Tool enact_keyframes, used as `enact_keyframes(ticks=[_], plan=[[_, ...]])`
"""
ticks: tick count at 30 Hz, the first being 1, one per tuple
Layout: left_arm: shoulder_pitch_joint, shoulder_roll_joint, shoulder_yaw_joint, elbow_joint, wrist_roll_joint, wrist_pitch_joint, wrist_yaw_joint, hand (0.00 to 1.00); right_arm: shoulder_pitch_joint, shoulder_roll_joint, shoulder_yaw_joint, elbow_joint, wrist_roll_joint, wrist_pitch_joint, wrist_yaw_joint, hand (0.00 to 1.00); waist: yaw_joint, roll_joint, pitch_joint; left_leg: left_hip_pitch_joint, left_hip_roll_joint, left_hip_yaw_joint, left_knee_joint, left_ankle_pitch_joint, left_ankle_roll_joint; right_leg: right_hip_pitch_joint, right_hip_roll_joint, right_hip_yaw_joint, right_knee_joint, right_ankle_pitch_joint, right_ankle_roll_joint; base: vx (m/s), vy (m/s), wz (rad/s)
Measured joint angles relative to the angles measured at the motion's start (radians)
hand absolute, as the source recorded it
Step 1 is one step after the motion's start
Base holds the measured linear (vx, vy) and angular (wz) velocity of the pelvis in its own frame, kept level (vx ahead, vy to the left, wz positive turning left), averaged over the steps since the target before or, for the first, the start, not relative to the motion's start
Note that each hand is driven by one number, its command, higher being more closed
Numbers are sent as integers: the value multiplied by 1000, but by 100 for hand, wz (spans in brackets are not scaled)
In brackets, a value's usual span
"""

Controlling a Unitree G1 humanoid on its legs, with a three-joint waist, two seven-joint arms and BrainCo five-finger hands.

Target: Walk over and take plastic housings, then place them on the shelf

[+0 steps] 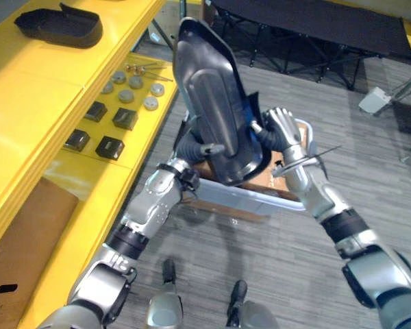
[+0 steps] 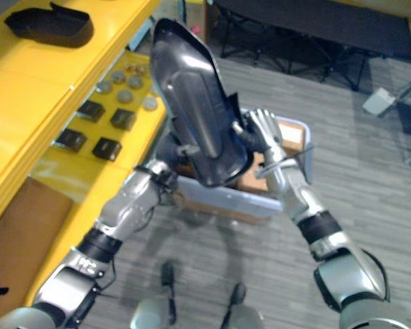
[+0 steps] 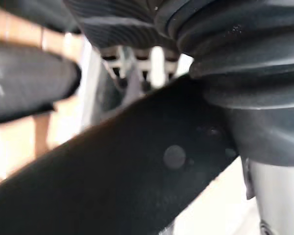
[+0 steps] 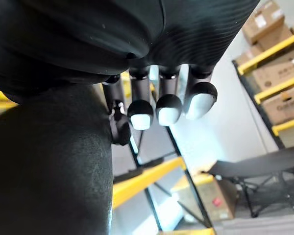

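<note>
I hold a large black plastic housing (image 1: pixel 212 103) upright in the air with my right hand, above a grey bin (image 1: pixel 260 199). My left hand (image 1: pixel 211 147) is open at its lower left side, with the thumb across the front and the fingers (image 3: pixel 122 58) behind it. My right hand (image 1: pixel 282 127) clamps the lower right edge with its fingers (image 4: pixel 167 110) curled, and the housing (image 4: pixel 49 171) lies against the thumb. A second black housing (image 1: pixel 58 26) lies on the top level of the yellow shelf (image 1: pixel 27 103) to my left.
The shelf's lower level carries several small black blocks (image 1: pixel 109 147) and grey discs (image 1: pixel 127 96). A cardboard box (image 1: pixel 20 233) sits below. A black folding table (image 1: pixel 315 27) stands behind the bin, with a white object (image 1: pixel 375 99) on the floor at the right.
</note>
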Motion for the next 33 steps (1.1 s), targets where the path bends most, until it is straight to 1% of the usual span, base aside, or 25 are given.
enact_keyframes(ticks=[3,4,9,12,16,22,28,29,31,33], plan=[[0,5,0,0,15,15,5,0,0,0,2,2,0,0,0,100,2,4,-6,1,0,-5,0,0,0,6,1,-5,-4,0,0,-3,-4,6],[0,6,0,0,17,19,5,100,0,0,3,2,0,0,0,100,3,4,-7,3,0,-5,0,0,0,9,2,-5,-6,0,0,0,0,0],[1,22,0,8,44,22,5,100,0,0,10,5,0,2,-3,100,6,4,-7,3,0,-7,0,0,-1,11,2,-6,-9,1,1,0,0,0],[6,37,1,15,44,31,5,100,0,1,20,5,0,2,-5,100,6,4,-7,5,0,-6,0,0,-1,12,2,-6,-11,2,1,0,0,0],[24,38,3,40,37,41,5,100,0,1,35,5,-1,1,-8,100,6,4,-7,6,-1,-6,0,0,-1,13,2,-6,-11,3,1,0,0,0],[44,39,1,55,-86,41,6,100,0,11,39,5,1,1,-14,100,6,4,-7,10,0,-5,0,0,-1,16,2,-5,-11,3,1,0,0,0],[70,39,-32,90,-309,35,29,100,16,54,39,4,18,1,-31,100,4,4,-7,11,0,-4,0,0,-1,16,2,-4,-12,3,1,0,0,0],[76,39,-40,97,-347,23,41,100,27,65,39,3,23,1,-35,100,4,4,-7,11,0,-4,0,0,-1,16,2,-4,-12,3,1,0,0,0],[76,36,-60,112,-362,6,47,100,44,79,38,3,26,1,-46,100,5,4,-7,11,0,-4,0,0,-1,17,2,-5,-13,3,1,0,0,0],[77,35,-79,115,-362,-27,73,100,73,106,37,0,76,4,-69,100,5,4,-7,11,0,-4,0,0,-1,17,2,-5,-14,3,1,0,0,0]])
